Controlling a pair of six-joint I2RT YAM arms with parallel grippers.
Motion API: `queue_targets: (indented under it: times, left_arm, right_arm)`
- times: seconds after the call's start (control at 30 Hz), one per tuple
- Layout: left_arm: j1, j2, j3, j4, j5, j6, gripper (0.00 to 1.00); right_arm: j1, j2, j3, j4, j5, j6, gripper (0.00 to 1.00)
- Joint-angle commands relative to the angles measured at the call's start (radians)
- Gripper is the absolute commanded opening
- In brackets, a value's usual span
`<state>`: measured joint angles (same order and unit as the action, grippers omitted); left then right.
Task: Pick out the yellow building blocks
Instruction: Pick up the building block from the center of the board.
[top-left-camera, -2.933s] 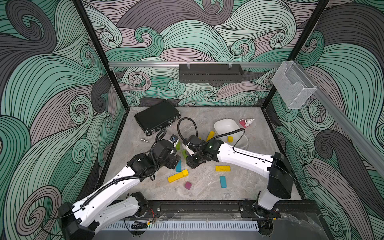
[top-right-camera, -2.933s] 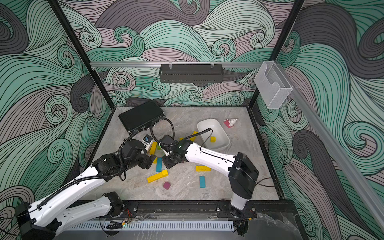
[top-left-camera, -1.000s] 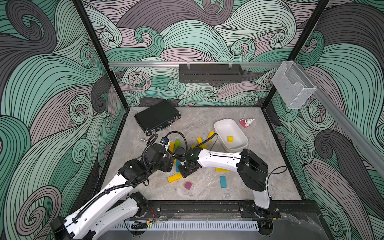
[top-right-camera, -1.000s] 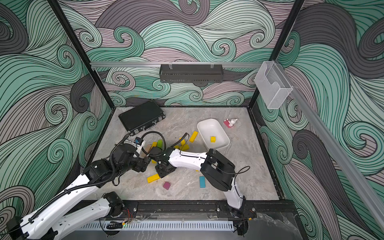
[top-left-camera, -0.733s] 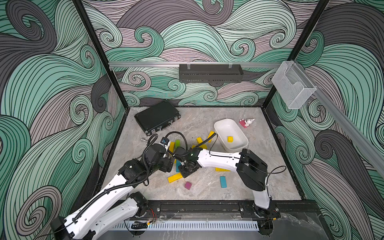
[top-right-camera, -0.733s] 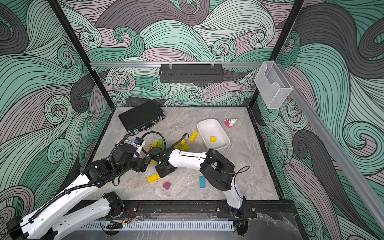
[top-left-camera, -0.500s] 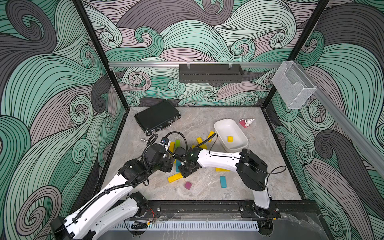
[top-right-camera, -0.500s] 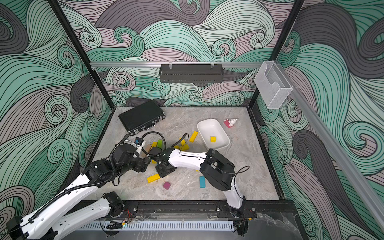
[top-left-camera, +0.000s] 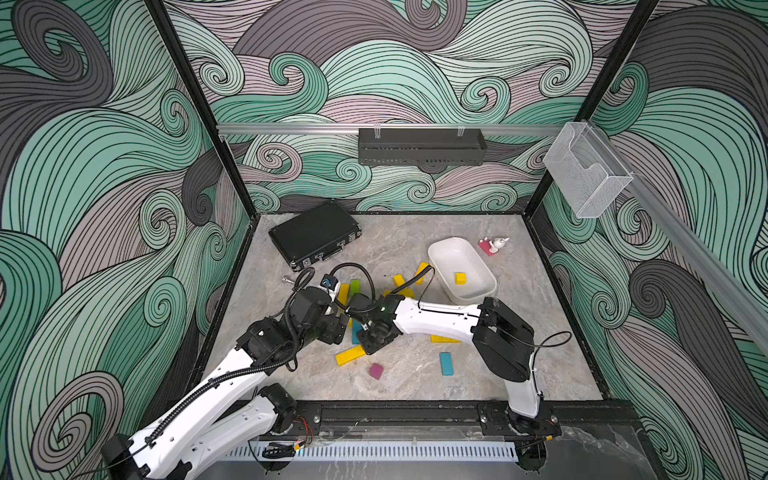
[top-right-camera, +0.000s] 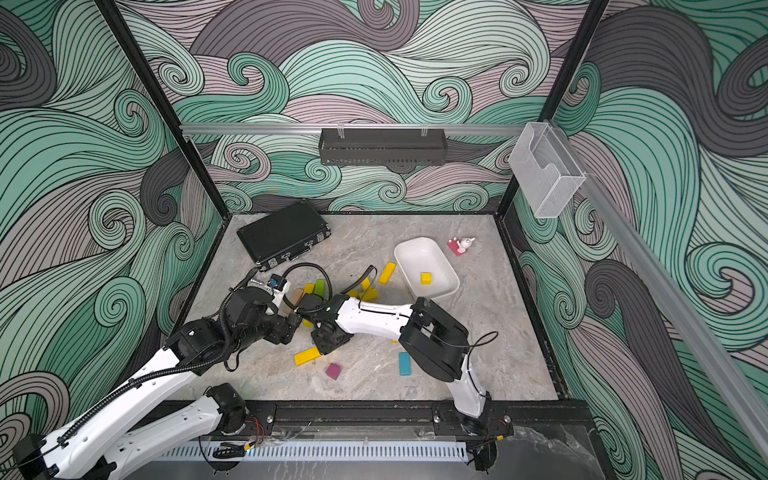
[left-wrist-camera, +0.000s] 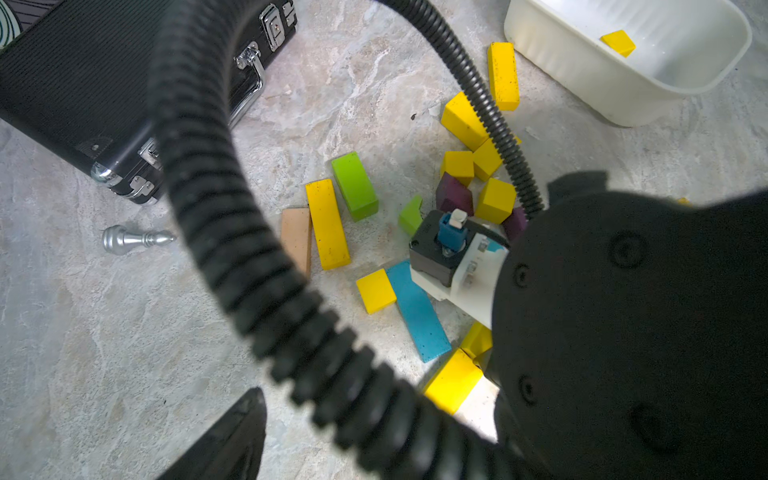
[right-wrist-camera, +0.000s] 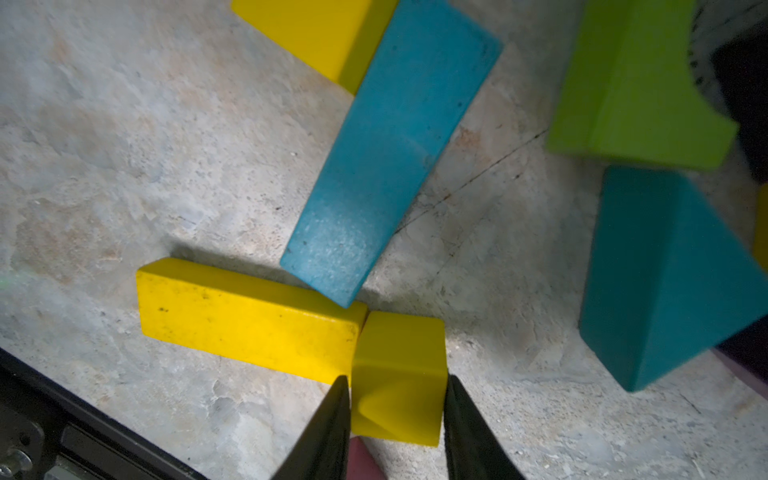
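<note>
Yellow building blocks, both top views: most lie in a loose pile mid-desk, left of the white tub (top-left-camera: 436, 249); one yellow piece (top-left-camera: 460, 278) already sits in the tub, and a yellow bar (top-left-camera: 350, 356) lies nearer you, apart from the pile.
Right gripper, top views: the right gripper (top-left-camera: 370, 340) has swung back from the pile to the right end of that bar, with the elbow now folded close. You cannot see the fingers from up here.
Left gripper, top views: the left gripper (top-right-camera: 286, 328) hangs just left of the right one, over the pile's near edge; whether its fingers are wide or narrow you cannot tell.
Pile, left wrist view: here you get the sorting detail that the top views blur: a long yellow block (left-wrist-camera: 327, 224) lies between a tan bar (left-wrist-camera: 296, 237) and a lime block (left-wrist-camera: 355, 185), and a blue plank (left-wrist-camera: 417, 311) touches a small flat yellow block (left-wrist-camera: 375, 291). The right arm's bulk hides its fingers.
Right fingers, right wrist view: only this view shows them. The fingers (right-wrist-camera: 328, 428) have narrowed around a yellow cube (right-wrist-camera: 399, 345), one on each side. The cube touches the bar's end and appears to be on the desk.
Meaning for you: the cube is between the fingers but not yet gripped; close on it and lift straight up, since the bar and plank crowd the cube, then carry it right to the tub.
</note>
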<state>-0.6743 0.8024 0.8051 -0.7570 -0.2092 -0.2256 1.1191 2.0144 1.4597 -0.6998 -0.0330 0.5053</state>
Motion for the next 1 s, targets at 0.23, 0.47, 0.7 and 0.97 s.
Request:
queue_targets:
  times: [0.23, 0.47, 0.7, 0.97]
  left_arm:
    - [0.016, -0.002, 0.005, 0.030, 0.015, -0.003, 0.85]
    - [0.019, -0.004, 0.005, 0.033, 0.021, -0.003, 0.85]
    - [0.026, -0.007, 0.003, 0.033, 0.022, -0.003, 0.85]
    - [0.038, -0.003, 0.004, 0.039, 0.027, -0.002, 0.85]
  right_arm:
    - [0.015, 0.042, 0.041, -0.039, 0.016, -0.006, 0.41]
    - [0.016, 0.049, 0.047, -0.045, 0.015, -0.008, 0.39]
    - [0.015, 0.044, 0.044, -0.046, 0.017, -0.008, 0.32]
    - [0.015, -0.020, 0.041, -0.063, 0.062, -0.022, 0.23]
